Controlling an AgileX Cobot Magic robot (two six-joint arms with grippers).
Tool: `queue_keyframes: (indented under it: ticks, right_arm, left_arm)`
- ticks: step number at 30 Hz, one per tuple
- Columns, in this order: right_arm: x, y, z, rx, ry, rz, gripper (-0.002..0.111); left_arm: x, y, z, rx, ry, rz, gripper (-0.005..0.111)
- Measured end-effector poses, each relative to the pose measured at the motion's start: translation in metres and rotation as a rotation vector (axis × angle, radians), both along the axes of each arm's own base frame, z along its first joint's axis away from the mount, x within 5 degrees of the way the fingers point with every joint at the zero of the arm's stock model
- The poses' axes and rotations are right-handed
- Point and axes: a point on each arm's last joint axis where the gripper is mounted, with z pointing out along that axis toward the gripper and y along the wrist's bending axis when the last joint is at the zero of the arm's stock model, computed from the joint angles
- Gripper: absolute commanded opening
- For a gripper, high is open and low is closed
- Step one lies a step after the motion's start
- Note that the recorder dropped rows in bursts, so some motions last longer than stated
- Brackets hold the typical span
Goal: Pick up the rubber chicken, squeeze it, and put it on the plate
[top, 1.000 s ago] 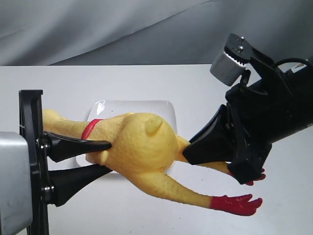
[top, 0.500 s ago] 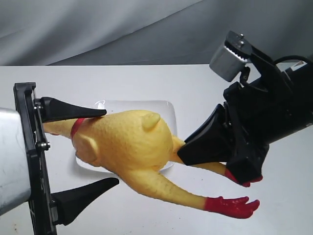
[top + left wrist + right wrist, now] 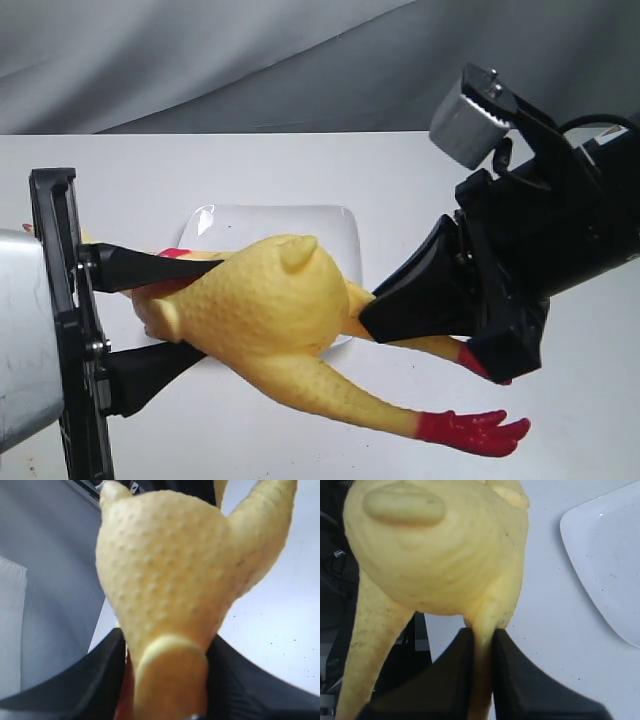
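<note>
The yellow rubber chicken (image 3: 270, 300) hangs in the air between both arms, above the near edge of the white plate (image 3: 330, 225). My left gripper (image 3: 210, 308) is closing on its neck end, one black finger on each side, and a bit of the red neck band (image 3: 178, 256) shows there. In the left wrist view the bumpy body (image 3: 165, 580) fills the space between the fingers (image 3: 65, 685). My right gripper (image 3: 372, 312) is shut on one thin leg (image 3: 482, 640). The other leg trails down to a red foot (image 3: 470, 432).
The white table (image 3: 300, 165) carries the plate, whose corner also shows in the right wrist view (image 3: 610, 565). Grey cloth (image 3: 200, 60) hangs behind the table. The right arm's bulky black body (image 3: 560, 230) stands over the table's right side.
The left gripper's fingers, spread wide half a second ago, are closing again on the chicken's neck end. The body has dropped a little and the free foot hangs lower.
</note>
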Motion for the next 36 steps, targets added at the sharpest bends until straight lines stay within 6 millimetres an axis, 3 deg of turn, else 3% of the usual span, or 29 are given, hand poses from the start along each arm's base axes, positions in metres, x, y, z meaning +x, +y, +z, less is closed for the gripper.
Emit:
queue_keyframes:
  ticks: [7, 10, 13, 17, 19, 21, 24, 27, 30, 35, 36]
  right_arm:
    - [0.0004, -0.0001, -0.0001, -0.001, -0.003, -0.002, 0.000]
    - [0.0004, -0.0001, -0.0001, -0.001, -0.004, -0.003, 0.000]
    - [0.0004, -0.0001, -0.0001, -0.001, -0.004, -0.003, 0.000]
    - [0.0004, -0.0001, -0.0001, -0.001, -0.004, -0.003, 0.000]
    - [0.0008, -0.0001, -0.0002, -0.002, -0.007, -0.006, 0.000]
    - [0.0010, -0.0002, -0.0002, -0.003, -0.009, -0.007, 0.000]
    - [0.0011, -0.0002, -0.0002, -0.003, -0.010, -0.008, 0.000]
    - [0.0011, -0.0003, -0.0003, -0.004, -0.010, -0.007, 0.000]
    - [0.0014, -0.0002, -0.0003, -0.004, -0.012, -0.009, 0.000]
    - [0.0016, -0.0003, -0.0003, -0.005, -0.014, -0.011, 0.000]
    - [0.0016, -0.0003, -0.0003, -0.005, -0.012, -0.012, 0.000]
  left_arm:
    - [0.0000, 0.0000, 0.0000, 0.000, 0.000, 0.000, 0.000]
    - [0.0000, 0.0000, 0.0000, 0.000, 0.000, 0.000, 0.005]
    - [0.0000, 0.0000, 0.0000, 0.000, 0.000, 0.000, 0.022]
    - [0.0000, 0.0000, 0.0000, -0.001, 0.002, 0.001, 0.066]
    - [0.0000, 0.0000, 0.0001, -0.007, 0.007, 0.004, 0.082]
    - [0.0009, 0.0001, 0.0000, -0.029, 0.032, 0.024, 0.087]
    - [0.0020, 0.0009, 0.0004, -0.051, 0.052, 0.050, 0.084]
    - [0.0023, 0.0011, 0.0005, -0.059, 0.059, 0.057, 0.073]
    - [0.0019, 0.0006, 0.0007, -0.063, 0.061, 0.052, 0.053]
    - [0.0012, 0.0000, 0.0009, -0.065, 0.061, 0.042, 0.003]
    - [0.0011, -0.0001, 0.0009, -0.066, 0.061, 0.040, 0.000]
